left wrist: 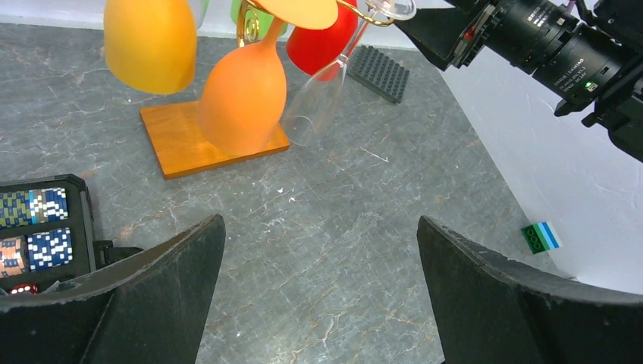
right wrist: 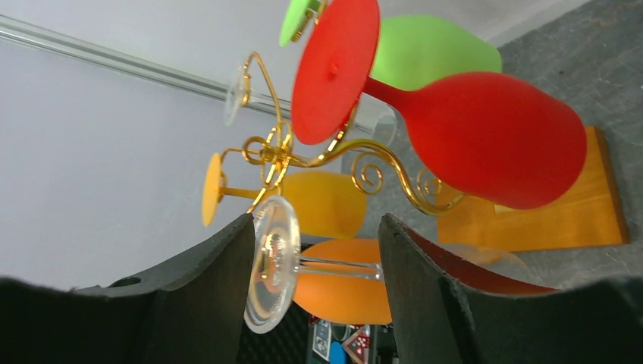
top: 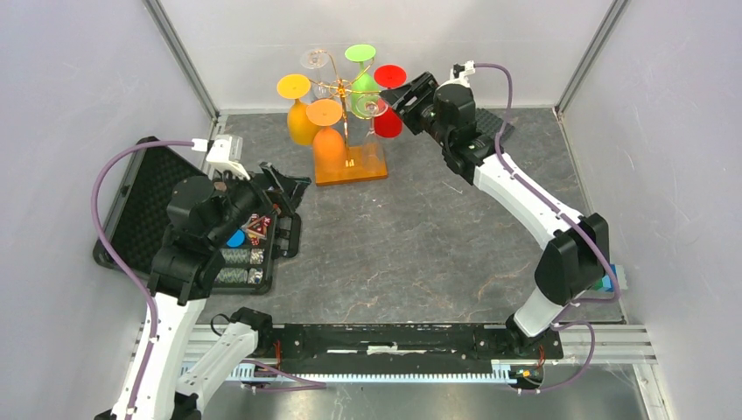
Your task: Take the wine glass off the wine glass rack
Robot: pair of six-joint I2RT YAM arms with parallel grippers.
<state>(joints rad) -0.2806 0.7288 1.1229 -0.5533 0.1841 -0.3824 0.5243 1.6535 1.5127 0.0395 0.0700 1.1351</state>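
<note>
Hovering my right gripper [top: 389, 99] at the far side of the table [top: 420, 227], I'm holding its jaws apart around the clear wine glass [right wrist: 271, 262]. The round foot is sitting just beside one finger and the thin stem is running across the gap. I cannot tell whether either finger is actually touching it, and nothing is clamped. That glass is hanging upside down and tilted from a scrolled arm on the right side of the wine glass rack [top: 363, 166]. The rack is standing on its wooden base at the far middle of the table. Crowding around it on the other arms, the red glass [right wrist: 485, 144] and the green glass [right wrist: 432, 57] are dangling just beside my fingers. The yellow glass [top: 300, 122] and the orange glass [top: 329, 149] are hanging on the left side. Over on the near left, I'm holding my left gripper [left wrist: 320, 221] with its jaws spread wide and gripping nothing. It is hovering above the right edge of the black case [top: 140, 201] with the chips in it, well apart from the rack.
</note>
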